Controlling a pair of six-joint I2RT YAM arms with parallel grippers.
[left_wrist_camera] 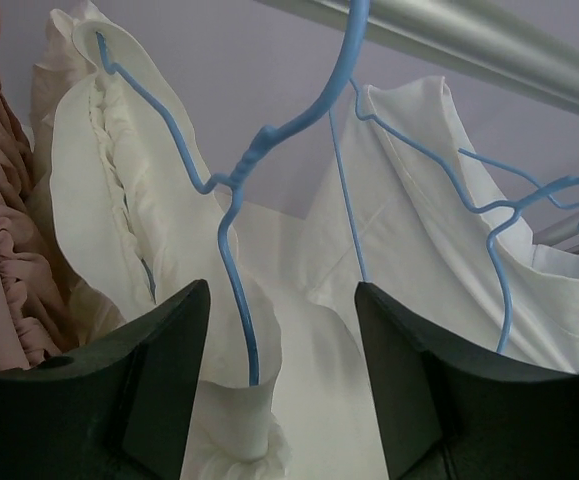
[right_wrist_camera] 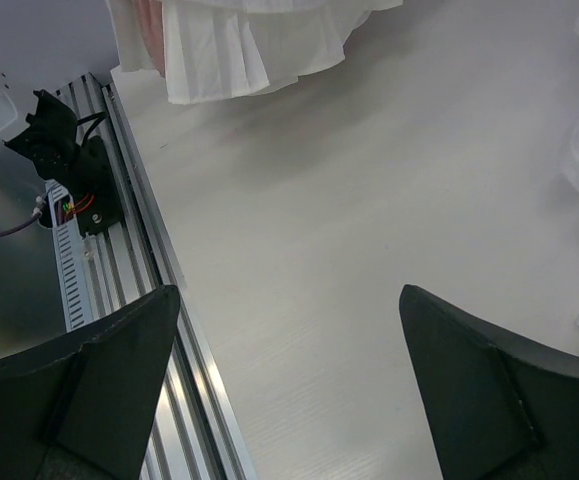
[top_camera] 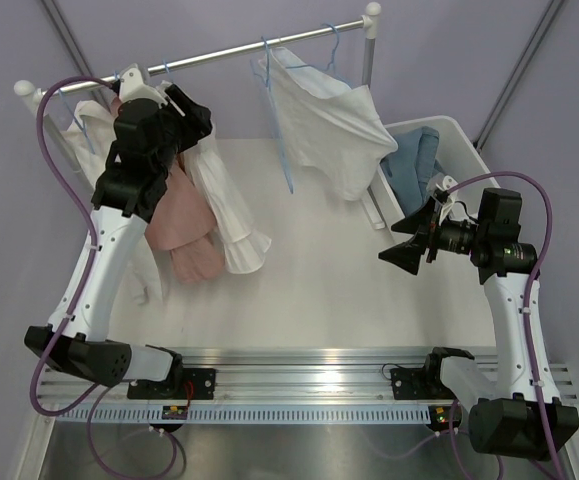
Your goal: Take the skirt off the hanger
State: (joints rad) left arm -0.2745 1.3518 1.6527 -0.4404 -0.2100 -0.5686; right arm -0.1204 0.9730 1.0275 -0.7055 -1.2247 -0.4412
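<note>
Top external | white table [top_camera: 319, 290], lilac wall [top_camera: 449, 60] | left fingers [left_wrist_camera: 159, 380] wide, hanger [left_wrist_camera: 252, 152] between | right fingers [right_wrist_camera: 489, 390] wide

We are in a robotics lab.
We see a ribbed aluminium mounting rail [top_camera: 309, 372] edging a white tabletop surface [top_camera: 319, 270], plain lilac backdrop panels [top_camera: 199, 20], and a silver metal clothes rail [top_camera: 229, 52] hung with thin blue wire hangers [left_wrist_camera: 247, 163].

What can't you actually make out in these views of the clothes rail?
1. Top external: the left gripper, its tips hidden by its own wrist and the hanging clothes.
2. Left wrist: how the white garment fastens to the blue hanger; the open fingers and the bottom edge cut it off.
3. Right wrist: everything above the white hem, cut by the top edge.
</note>
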